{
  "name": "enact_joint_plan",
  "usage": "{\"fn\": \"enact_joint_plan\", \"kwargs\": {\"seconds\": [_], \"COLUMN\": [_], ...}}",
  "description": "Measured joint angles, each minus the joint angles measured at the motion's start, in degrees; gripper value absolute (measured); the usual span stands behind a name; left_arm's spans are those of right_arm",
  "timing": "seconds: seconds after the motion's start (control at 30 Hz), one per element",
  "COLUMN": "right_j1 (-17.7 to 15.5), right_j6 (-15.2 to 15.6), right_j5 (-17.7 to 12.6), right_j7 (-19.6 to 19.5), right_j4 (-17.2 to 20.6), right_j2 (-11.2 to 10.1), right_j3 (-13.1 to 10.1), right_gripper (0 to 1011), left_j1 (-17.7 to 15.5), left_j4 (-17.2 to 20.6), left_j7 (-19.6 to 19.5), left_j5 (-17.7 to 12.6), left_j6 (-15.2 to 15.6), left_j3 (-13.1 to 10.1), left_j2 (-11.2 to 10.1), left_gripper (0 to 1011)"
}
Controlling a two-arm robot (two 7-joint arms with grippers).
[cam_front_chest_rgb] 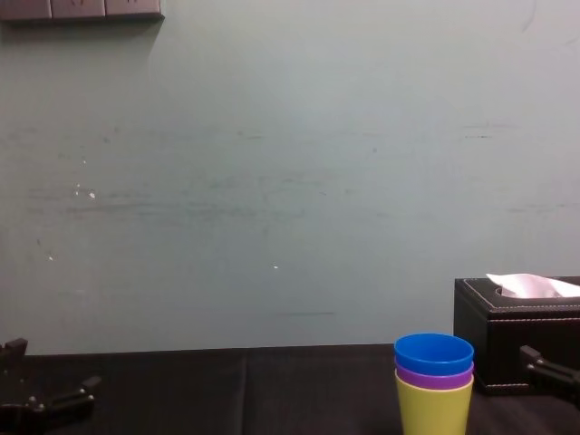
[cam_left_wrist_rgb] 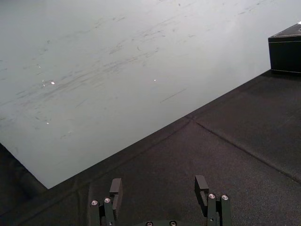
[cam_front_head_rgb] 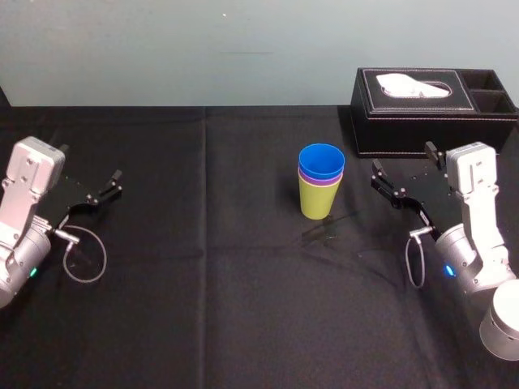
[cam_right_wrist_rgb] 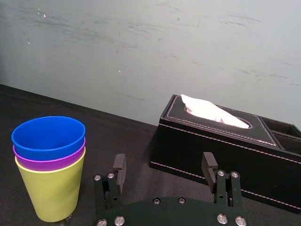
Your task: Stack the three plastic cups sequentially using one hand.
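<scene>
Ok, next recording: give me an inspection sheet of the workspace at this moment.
Surface: black cloth, creased, covers the table.
Job's things: blue cup nested in purple cup, nested in yellow-green cup; stack upright, mid-table.
Clutter: black tissue box behind the stack to its right, apart from it.
Tools: left tool open, empty, at the table's left; right tool open, empty, right of the stack, not touching.
Cables: left cable loop and right cable loop, grey, one at each wrist.
Surroundings: pale wall.
</scene>
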State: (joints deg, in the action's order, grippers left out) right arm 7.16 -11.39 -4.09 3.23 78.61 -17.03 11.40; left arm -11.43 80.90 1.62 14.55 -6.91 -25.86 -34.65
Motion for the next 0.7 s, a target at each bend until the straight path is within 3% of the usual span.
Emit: {"fn": "enact_joint_plan", "kwargs": {"seconds": [0.7], "right_j1": [0.0], "right_j6": [0.0], "right_j5": [0.0], "right_j7": [0.0], "right_j4": [0.0], "right_j2": [0.0], "right_j3": [0.0], "right_gripper": [1002], "left_j1": [0.0], "left_j4": [0.0], "left_j7": [0.0], "left_j5": [0.0], "left_j6": [0.0], "left_j3": [0.0], "left_j2": [0.0], "left_gripper": [1011]}}
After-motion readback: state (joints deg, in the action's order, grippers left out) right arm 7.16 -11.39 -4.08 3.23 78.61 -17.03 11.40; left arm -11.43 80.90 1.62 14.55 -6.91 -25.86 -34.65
